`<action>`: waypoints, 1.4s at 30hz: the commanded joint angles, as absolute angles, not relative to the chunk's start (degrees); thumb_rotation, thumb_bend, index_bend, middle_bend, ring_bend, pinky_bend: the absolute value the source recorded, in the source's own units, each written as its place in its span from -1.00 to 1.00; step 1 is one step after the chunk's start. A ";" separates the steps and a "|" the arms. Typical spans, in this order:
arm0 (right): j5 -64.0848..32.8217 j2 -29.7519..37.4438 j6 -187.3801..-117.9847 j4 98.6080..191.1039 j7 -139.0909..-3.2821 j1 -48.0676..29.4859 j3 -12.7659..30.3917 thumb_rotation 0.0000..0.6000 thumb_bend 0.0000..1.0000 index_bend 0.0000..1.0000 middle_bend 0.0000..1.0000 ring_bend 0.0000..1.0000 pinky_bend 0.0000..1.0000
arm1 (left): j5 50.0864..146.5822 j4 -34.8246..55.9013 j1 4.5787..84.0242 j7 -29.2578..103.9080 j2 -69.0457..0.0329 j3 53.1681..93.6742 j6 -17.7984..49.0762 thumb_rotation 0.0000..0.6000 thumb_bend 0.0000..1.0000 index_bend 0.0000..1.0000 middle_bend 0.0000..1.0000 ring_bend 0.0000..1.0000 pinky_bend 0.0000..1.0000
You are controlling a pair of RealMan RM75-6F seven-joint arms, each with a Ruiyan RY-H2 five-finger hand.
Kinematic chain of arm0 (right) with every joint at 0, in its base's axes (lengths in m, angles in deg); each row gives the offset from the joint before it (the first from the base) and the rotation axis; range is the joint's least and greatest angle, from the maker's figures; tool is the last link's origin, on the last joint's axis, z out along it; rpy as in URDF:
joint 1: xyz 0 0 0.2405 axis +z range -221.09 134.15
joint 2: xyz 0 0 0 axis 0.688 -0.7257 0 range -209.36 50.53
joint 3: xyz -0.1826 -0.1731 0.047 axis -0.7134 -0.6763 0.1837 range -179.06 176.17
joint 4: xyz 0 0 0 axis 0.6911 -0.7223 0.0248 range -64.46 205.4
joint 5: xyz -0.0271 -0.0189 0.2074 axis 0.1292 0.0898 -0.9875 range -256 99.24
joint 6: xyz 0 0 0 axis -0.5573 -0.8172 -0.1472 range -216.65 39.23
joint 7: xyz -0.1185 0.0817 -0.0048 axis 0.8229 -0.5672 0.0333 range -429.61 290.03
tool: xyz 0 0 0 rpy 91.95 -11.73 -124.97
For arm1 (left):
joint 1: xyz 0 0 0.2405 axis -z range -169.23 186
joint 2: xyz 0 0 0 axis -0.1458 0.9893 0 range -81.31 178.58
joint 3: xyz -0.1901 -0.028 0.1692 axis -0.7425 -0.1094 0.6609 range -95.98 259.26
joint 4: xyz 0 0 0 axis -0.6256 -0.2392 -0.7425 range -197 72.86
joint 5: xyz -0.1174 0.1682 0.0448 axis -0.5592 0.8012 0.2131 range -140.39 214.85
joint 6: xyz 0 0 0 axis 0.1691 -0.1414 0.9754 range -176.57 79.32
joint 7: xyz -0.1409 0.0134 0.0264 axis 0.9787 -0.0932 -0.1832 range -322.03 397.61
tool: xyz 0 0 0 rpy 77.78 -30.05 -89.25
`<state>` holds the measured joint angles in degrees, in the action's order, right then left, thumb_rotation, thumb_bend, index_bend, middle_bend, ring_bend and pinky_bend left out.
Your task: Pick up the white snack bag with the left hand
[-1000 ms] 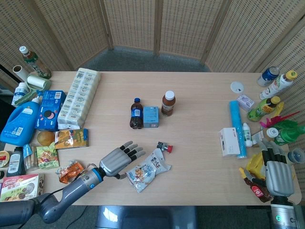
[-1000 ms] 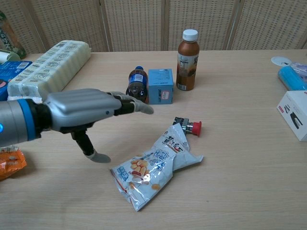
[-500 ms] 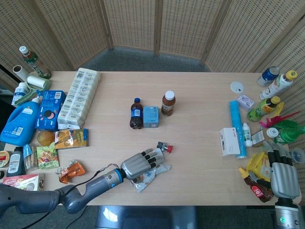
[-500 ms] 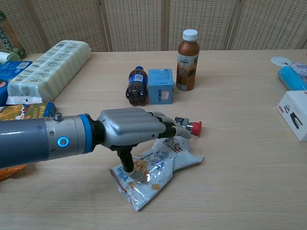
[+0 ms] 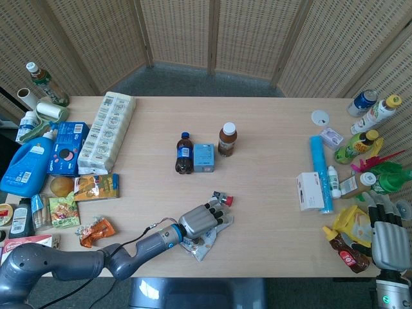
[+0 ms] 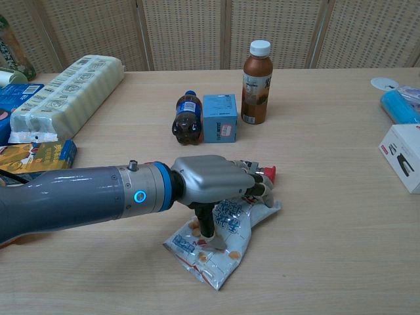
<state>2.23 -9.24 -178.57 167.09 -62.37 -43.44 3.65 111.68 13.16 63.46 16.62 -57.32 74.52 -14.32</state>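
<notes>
Chest view shows your left hand pressing down on the white snack bag near the tabletop's front edge, fingers curling around it.

Pale wooden table with white snack bag, cola bottle, blue box, tea bottle.

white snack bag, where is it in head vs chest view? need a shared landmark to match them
Head view: white snack bag lies low and centre near the table's front edge, mostly under the left hand.
Chest view: white snack bag lies lower centre, the left hand over it, thumb on its face.
Shared landmark: the red-capped item just beyond the bag.
</notes>
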 commanded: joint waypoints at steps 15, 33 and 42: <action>1.98 -8.66 -177.60 167.96 -61.11 -43.04 4.11 0.92 -0.66 -1.00 -1.00 -1.00 -1.00 | 112.77 15.13 58.85 27.11 -52.66 73.93 -4.45 1.00 -0.52 0.51 0.33 0.92 0.46; 3.26 -5.50 -176.22 165.16 -63.00 -42.00 3.75 0.92 -0.66 -1.00 -1.00 -1.00 -1.00 | 112.32 35.79 51.67 32.70 -33.83 66.83 11.15 1.00 -0.52 0.45 0.29 0.88 0.44; 4.03 -3.83 -176.06 162.11 -66.12 -42.01 3.44 0.92 -0.66 -1.00 -1.00 -1.00 -1.00 | 110.32 43.62 50.43 31.02 -29.31 62.54 16.58 1.00 -0.52 0.46 0.28 0.86 0.41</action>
